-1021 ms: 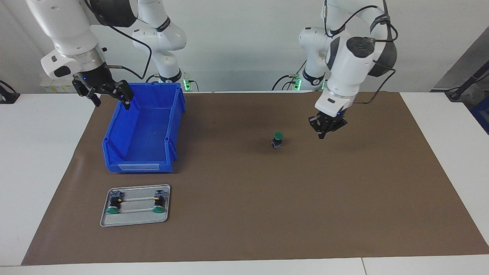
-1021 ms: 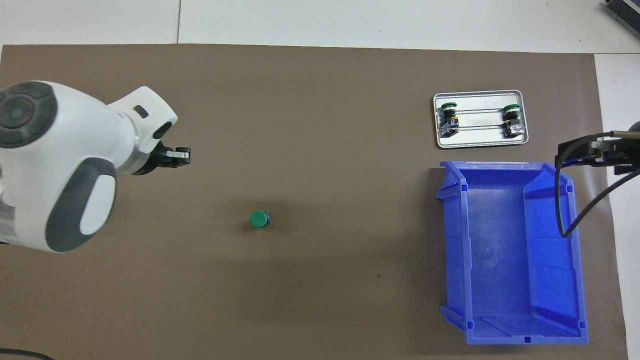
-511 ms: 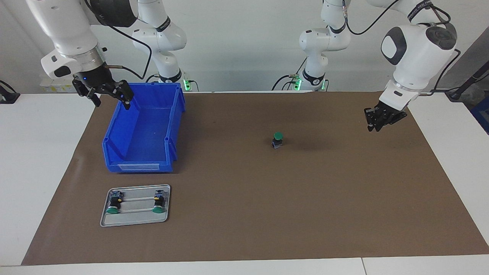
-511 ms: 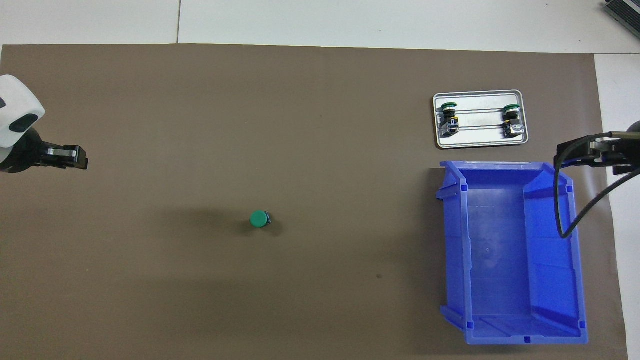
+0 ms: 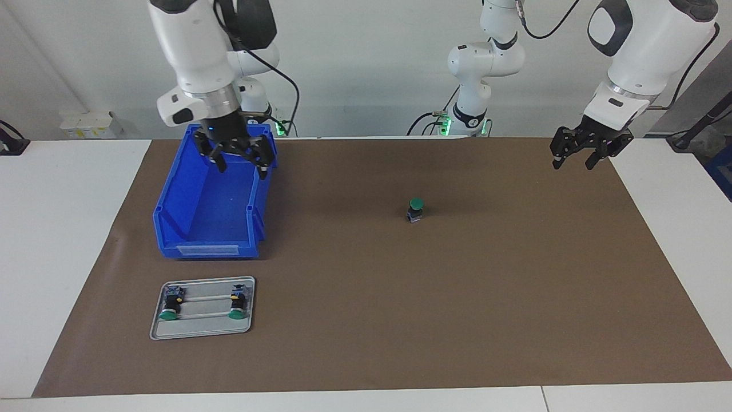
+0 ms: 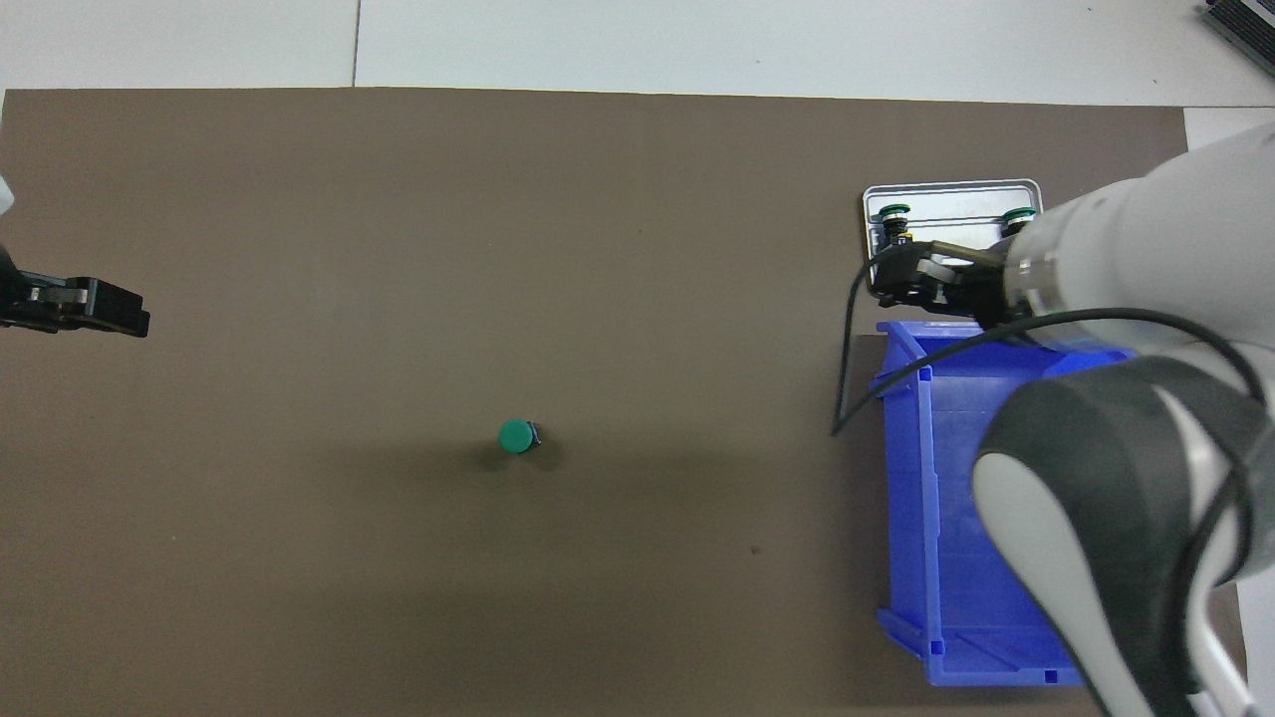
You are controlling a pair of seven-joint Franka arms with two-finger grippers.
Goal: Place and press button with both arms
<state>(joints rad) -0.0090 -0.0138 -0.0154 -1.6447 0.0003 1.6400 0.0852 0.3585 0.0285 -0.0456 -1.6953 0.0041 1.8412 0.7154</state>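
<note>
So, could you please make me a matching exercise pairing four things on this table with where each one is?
Things:
1. button
2. right pincer
3. left pincer
4. twin buttons

Places:
A. on the metal tray
B. over the blue bin
C. upright on the mat, mid-table
D. over the mat's edge at the left arm's end

Pairs: 1-C, 2-B, 3-D, 4-A
</note>
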